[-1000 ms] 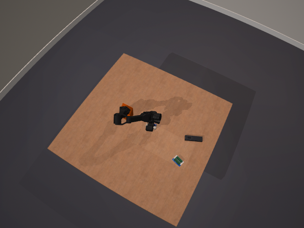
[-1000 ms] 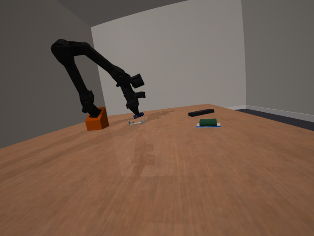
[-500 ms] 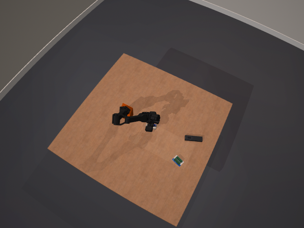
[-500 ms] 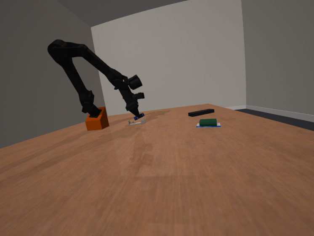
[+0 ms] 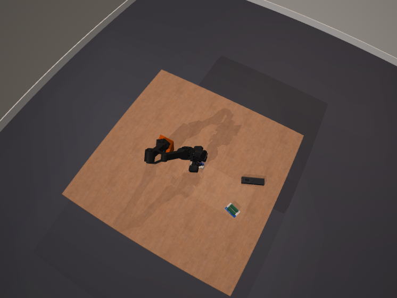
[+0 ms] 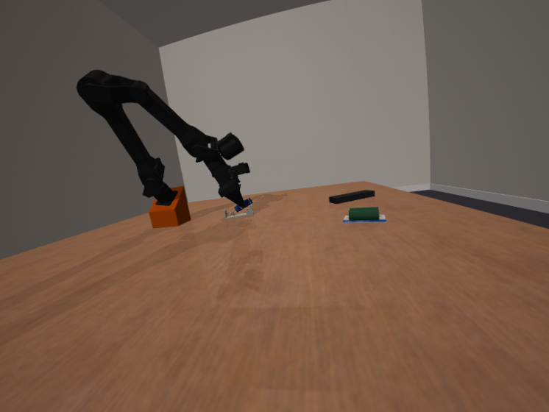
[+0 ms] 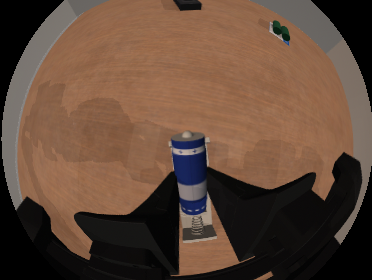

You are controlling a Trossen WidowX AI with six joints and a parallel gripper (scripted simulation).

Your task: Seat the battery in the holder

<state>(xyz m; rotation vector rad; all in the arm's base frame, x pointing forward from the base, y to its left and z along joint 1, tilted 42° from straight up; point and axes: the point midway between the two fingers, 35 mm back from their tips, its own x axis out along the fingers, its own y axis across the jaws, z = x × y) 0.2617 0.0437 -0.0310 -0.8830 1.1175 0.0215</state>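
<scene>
one spring (image 7: pixel 197 223), wrist view only

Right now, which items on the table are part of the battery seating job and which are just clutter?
In the job:
- blue battery, gripped in the hand, tilted
- holder with its spring, under the battery

Lying about:
- black bar, far side of the table
- green block on a blue and white plate, near the bar
- orange base block, the arm's mount

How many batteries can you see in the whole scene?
1 for sure: a blue-and-silver cylindrical battery, gripped tilted in the black pincer over the pale spring holder. The far green pack might hide more.
</scene>
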